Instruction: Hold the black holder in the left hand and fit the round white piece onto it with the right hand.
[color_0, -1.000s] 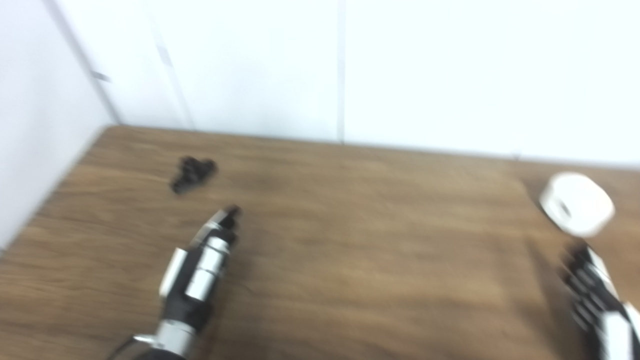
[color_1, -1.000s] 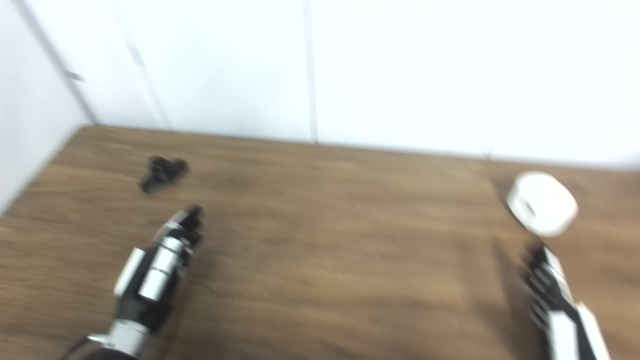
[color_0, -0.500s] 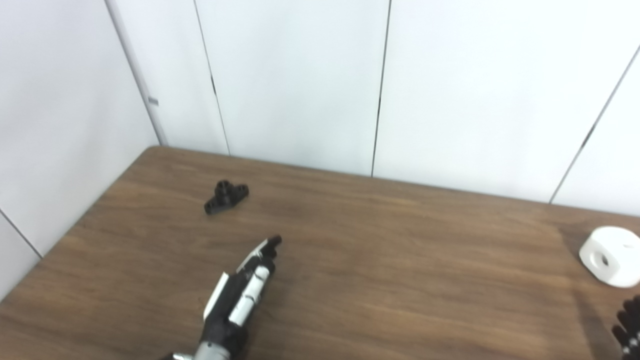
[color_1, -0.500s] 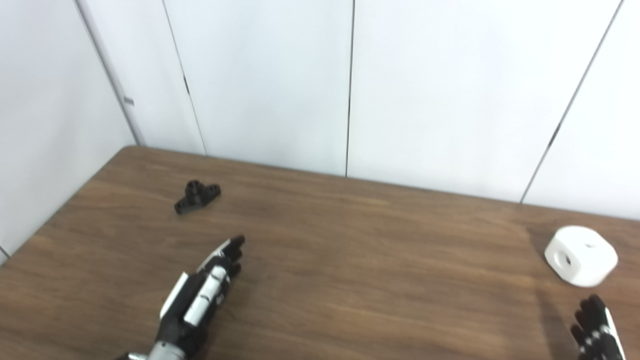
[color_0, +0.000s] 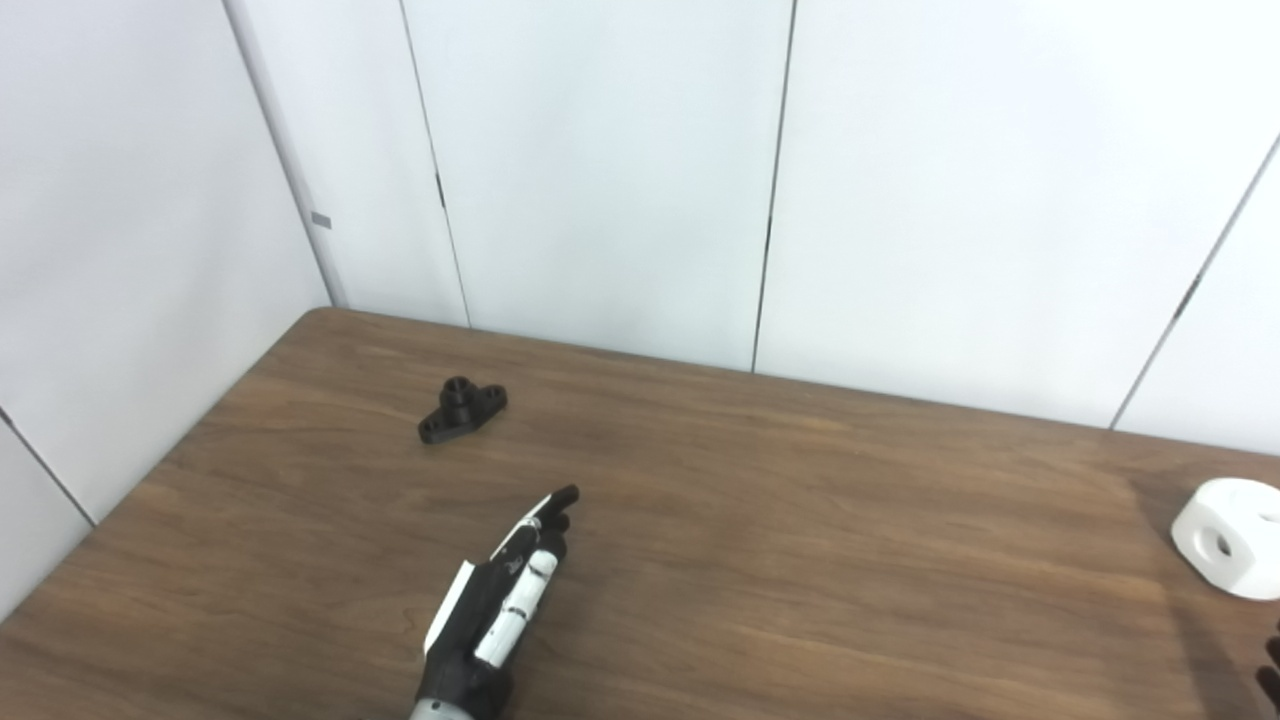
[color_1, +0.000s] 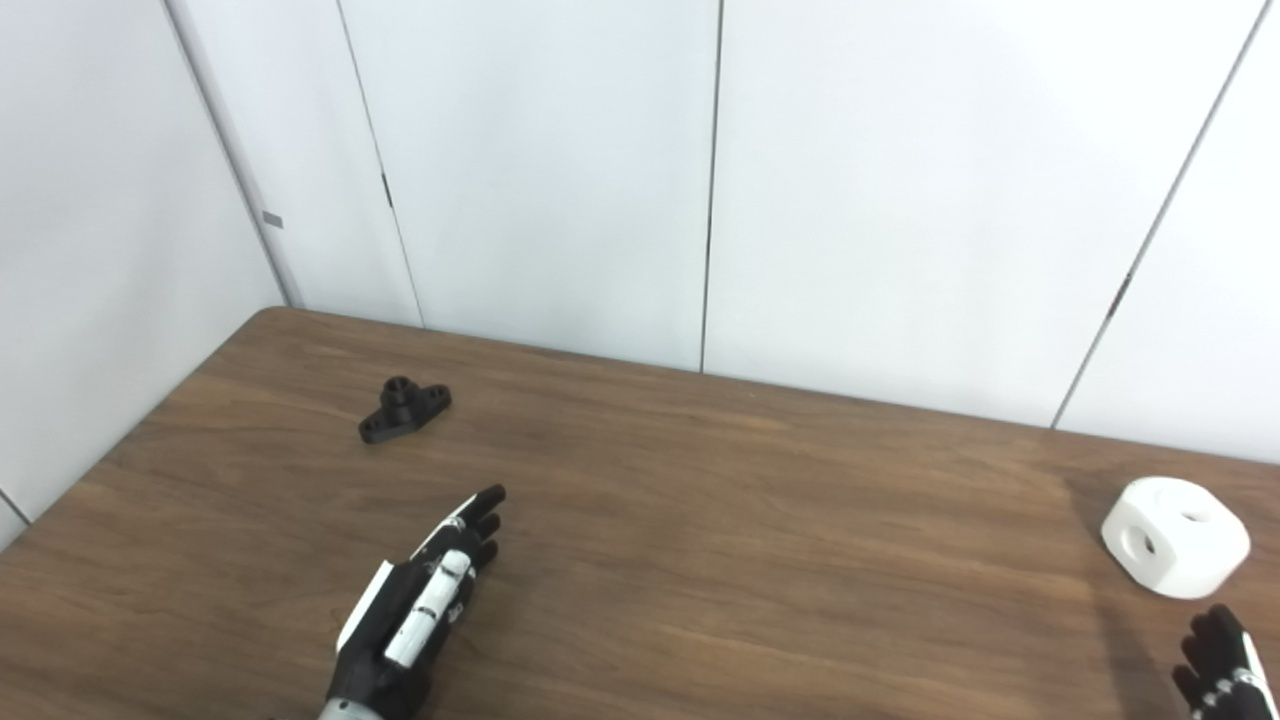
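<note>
- Right eye view shows the left hand (color_1: 415, 605) empty, fingers stretched out flat and close together, low over the wooden table (color_1: 720, 560) and well short of the black holder (color_1: 404, 409), which lies apart near the far left corner.
- That holder is small and low, so flat fingers arriving from this angle could push it along the wood instead of closing round it.
- Only the fingertips of the right hand (color_1: 1222, 668) reach into the bottom corner; they look spread and hold nothing, though too little shows to be sure.
- Just beyond them sits the round white piece (color_1: 1176, 536), near the table's right side; a clumsy reach might nudge it towards that edge.
- Neither part is held yet, so a skewed grasp on either would spoil the alignment of the fit.
</note>
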